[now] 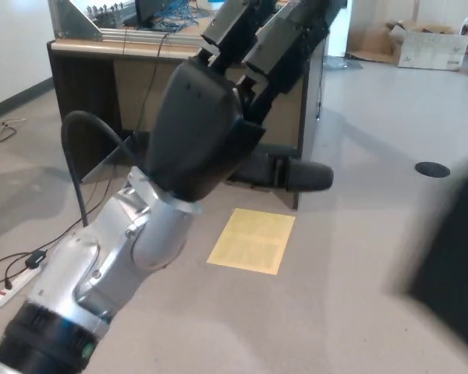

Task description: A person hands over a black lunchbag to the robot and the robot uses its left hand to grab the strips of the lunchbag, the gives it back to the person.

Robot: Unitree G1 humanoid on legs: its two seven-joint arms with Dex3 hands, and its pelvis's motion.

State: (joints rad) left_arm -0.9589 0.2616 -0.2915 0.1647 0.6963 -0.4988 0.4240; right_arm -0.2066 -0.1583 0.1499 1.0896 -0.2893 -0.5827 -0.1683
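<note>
Head view. Behind the left hand [242, 101] stands a dark wooden desk [101, 78] bearing a metal frame [86, 23] and tangled cables; the hand and forearm cover most of the desk's front and its right corner. Below the hand, on the grey floor [359, 257], lies a yellow sheet [253, 239], flat and in full view. To the hand's lower left, a black cable [74, 156] arches off the forearm, and a white power strip [4, 292] with thin leads lies on the floor near the picture's edge. Far to the upper right sits an open cardboard box [429, 39]; nearer, a round dark floor plate [433, 168].

The lunchbag [452, 257] appears only as a blurred black mass at the right edge, well apart from the hand — its straps cannot be made out, and the identification rests on colour and bulk alone.

The left arm rises from the lower left corner, silver forearm [109, 257] tilted up and to the right, the black palm housing facing the camera. The two thick fingers [285, 35] point up and to the right past the desk top, while the thumb [300, 175] juts out to the right below them — fingers apart, nothing between them. The right hand does not show.
</note>
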